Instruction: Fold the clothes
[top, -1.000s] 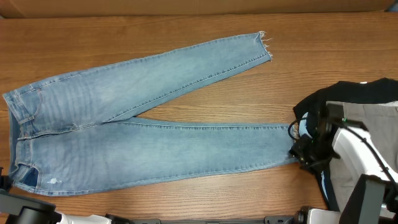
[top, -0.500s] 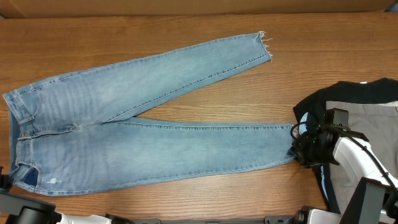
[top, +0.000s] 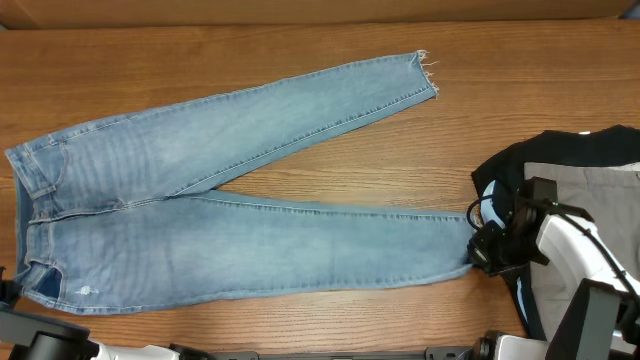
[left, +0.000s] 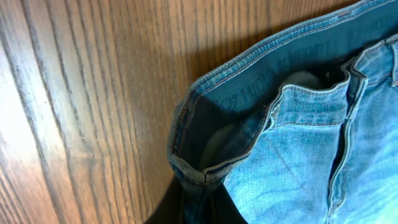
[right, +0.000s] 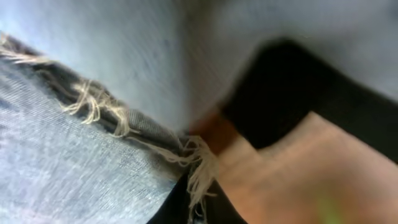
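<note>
Right hand (top: 473, 248) clamps tight on hem of jeans (top: 250, 240) (frayed edge).

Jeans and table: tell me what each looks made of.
Jeans: washed light-blue denim, matte; woven texture, tan seam stitching, frayed hem threads. Table: wood or wood-look laminate, smooth with a slight sheen; streaky grain shows, but which one cannot be told.

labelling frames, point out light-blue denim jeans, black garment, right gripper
light-blue denim jeans (top: 200, 150), overhead view, upper leg
black garment (top: 585, 143), overhead view, top edge
right gripper (top: 476, 252), overhead view, fingertips at lower hem
</note>
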